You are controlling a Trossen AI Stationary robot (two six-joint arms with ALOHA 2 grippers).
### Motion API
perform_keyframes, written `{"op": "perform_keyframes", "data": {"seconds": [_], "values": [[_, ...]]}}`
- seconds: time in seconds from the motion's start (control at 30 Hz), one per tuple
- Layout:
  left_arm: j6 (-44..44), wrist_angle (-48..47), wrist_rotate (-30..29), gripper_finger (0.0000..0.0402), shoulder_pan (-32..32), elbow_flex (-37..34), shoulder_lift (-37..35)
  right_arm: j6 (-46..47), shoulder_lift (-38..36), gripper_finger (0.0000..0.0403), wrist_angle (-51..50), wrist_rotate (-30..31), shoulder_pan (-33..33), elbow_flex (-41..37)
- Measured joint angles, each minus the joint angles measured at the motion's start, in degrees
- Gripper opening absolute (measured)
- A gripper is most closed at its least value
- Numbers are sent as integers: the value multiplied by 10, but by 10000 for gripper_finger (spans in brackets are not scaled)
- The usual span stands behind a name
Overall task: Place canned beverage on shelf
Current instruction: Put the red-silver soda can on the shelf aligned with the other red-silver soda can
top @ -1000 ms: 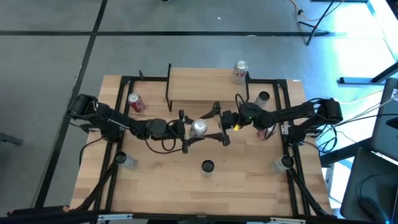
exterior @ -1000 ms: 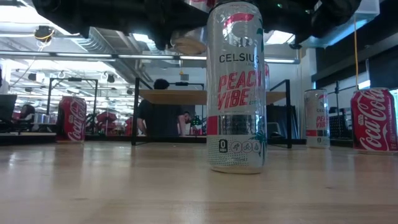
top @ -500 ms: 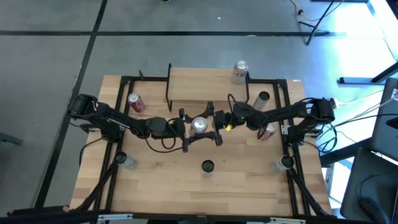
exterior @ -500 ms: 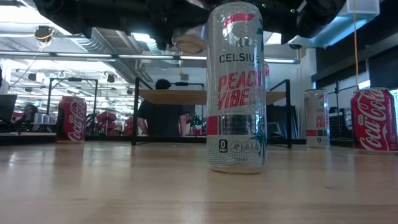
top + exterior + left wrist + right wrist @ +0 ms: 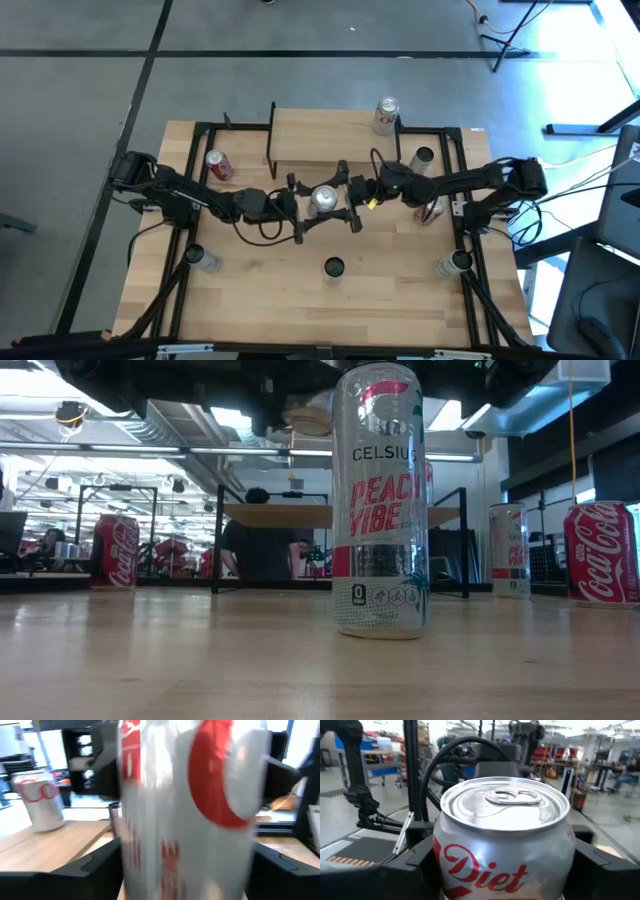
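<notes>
- The wooden table (image 5: 400,300) fills the middle of the high view.
- The shelf (image 5: 320,135) stands at the far side of the table, with its long side running left to right.
- The left gripper (image 5: 310,205) reaches in from the left, and its open fingers are around the Diet Coke can (image 5: 322,200).
- The right gripper (image 5: 342,198) reaches in from the right. Its fingers (image 5: 412,865) are closed on the same can, one on each side.
- The Diet Coke can stands upright with its pull tab on top. It hangs in the air over the middle of the table, just in front of the shelf.
- A tall Celsius can (image 5: 380,500) stands on the table nearer the front.
</notes>
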Motion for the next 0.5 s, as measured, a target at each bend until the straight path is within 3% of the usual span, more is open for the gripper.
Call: {"op": "perform_keyframes", "data": {"seconds": [0.2, 0.5], "values": [[17, -8, -72, 343, -15, -2, 0, 1, -69, 271, -87, 0, -36, 0], [6, -79, -63, 345, -24, -2, 0, -40, -228, 271, -317, 19, -132, 0]]}}
